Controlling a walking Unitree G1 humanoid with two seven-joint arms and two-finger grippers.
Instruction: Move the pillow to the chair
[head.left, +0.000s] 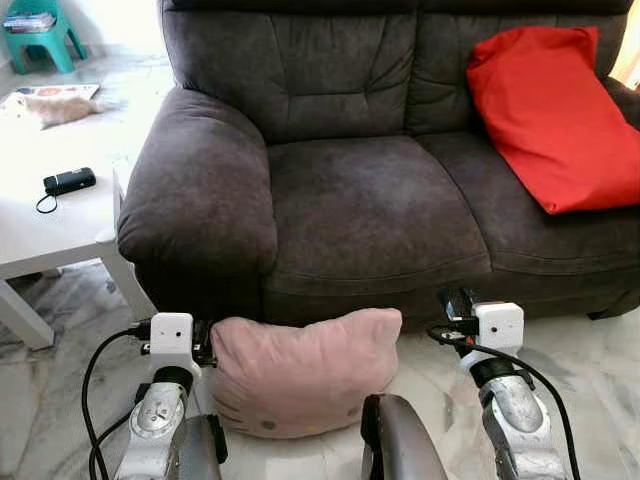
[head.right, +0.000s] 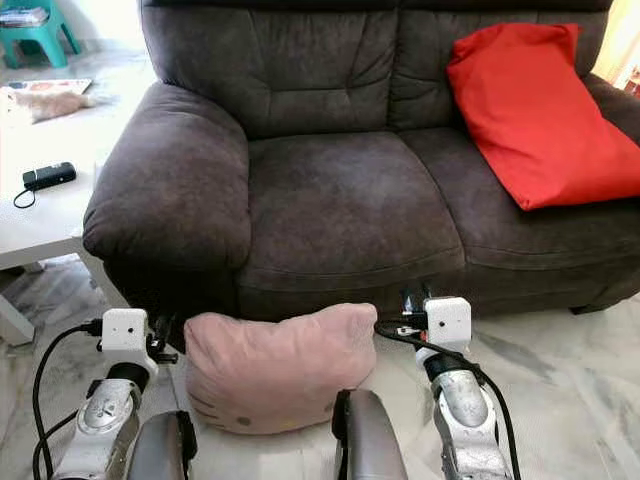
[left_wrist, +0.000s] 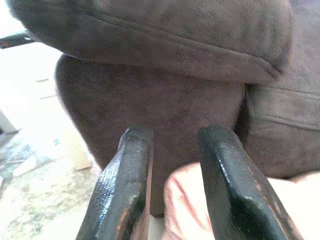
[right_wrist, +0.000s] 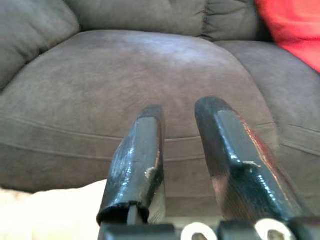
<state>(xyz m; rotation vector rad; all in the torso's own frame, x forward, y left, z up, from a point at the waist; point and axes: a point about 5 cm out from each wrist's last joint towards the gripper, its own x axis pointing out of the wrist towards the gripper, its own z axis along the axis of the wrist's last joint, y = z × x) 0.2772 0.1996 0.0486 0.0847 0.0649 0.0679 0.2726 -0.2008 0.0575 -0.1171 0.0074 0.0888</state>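
Both the left pincer and right pincer flank the pink pillow, fingers parted.

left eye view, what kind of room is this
Most likely a home living room: a dark grey sofa with a red cushion, a white low table beside it, and a marble-look floor.

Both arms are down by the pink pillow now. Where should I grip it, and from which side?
Squeeze the pink pillow by its two short ends, one gripper per side. It stands on edge, wide and soft, between the left gripper and right gripper, which already flank it. A single pinch would probably let it sag, so press inward from both ends together.
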